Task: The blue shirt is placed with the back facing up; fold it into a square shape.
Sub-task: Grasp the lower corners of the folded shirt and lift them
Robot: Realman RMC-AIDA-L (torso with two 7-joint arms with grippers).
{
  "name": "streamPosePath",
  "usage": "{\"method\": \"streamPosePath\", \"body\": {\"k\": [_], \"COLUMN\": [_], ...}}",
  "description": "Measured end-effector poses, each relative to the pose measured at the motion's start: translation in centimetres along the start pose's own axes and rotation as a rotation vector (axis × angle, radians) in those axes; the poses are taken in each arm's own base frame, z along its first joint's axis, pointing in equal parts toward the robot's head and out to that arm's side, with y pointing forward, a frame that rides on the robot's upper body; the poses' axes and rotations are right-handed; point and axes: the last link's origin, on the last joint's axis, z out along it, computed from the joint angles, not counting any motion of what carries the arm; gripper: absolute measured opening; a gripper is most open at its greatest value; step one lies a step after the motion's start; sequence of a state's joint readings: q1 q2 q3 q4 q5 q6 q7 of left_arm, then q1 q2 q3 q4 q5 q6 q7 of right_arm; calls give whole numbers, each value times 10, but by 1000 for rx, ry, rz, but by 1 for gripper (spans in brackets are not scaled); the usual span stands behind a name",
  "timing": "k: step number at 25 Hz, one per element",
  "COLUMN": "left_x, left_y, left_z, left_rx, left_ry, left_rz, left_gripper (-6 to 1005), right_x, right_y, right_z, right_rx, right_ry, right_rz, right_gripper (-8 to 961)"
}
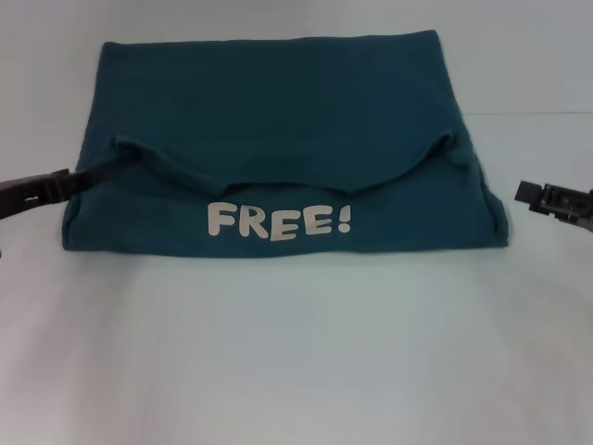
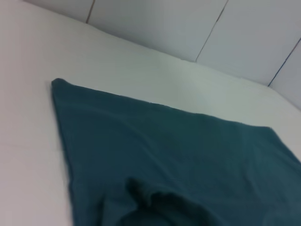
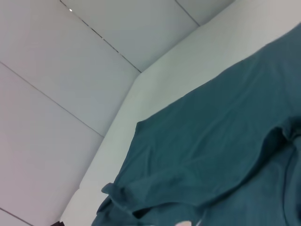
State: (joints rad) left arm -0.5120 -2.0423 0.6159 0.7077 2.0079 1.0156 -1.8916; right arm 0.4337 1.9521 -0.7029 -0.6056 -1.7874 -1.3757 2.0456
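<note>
In the head view, the blue shirt [image 1: 278, 120] is seen folded on the white table [image 1: 296, 352], with the white word "FREE!" [image 1: 279, 221] near its front edge; the left gripper [image 1: 82, 179] is held low at the shirt's left edge, the right gripper [image 1: 526, 193] just beside its right edge, apart from it. Whether the jaws are open cannot be told. In the left wrist view only the shirt [image 2: 188, 155] on the table is shown, and in the right wrist view the shirt [image 3: 216, 136] with its curled fold.
</note>
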Motion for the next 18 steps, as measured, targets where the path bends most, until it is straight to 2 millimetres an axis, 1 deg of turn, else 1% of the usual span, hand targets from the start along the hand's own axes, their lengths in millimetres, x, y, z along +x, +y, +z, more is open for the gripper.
{"method": "streamPosePath", "body": {"k": [3, 4, 11, 18], "left_x": [-4, -11, -31, -37], "left_y": [-1, -4, -8, -8], "left_z": [0, 2, 5, 9], "left_rx": [8, 25, 58, 77], "left_ry": [-8, -24, -64, -77], "left_rz": [2, -2, -33, -42], "left_gripper": [560, 557, 537, 516], "right_x": [6, 7, 4, 4], "right_y": [-3, -3, -2, 0], "right_z": [-1, -1, 4, 6], "right_rx": [4, 4, -3, -7], "right_ry": [5, 6, 10, 14], "right_rz": [9, 8, -8, -12], "right_gripper": [583, 583, 583, 583]}}
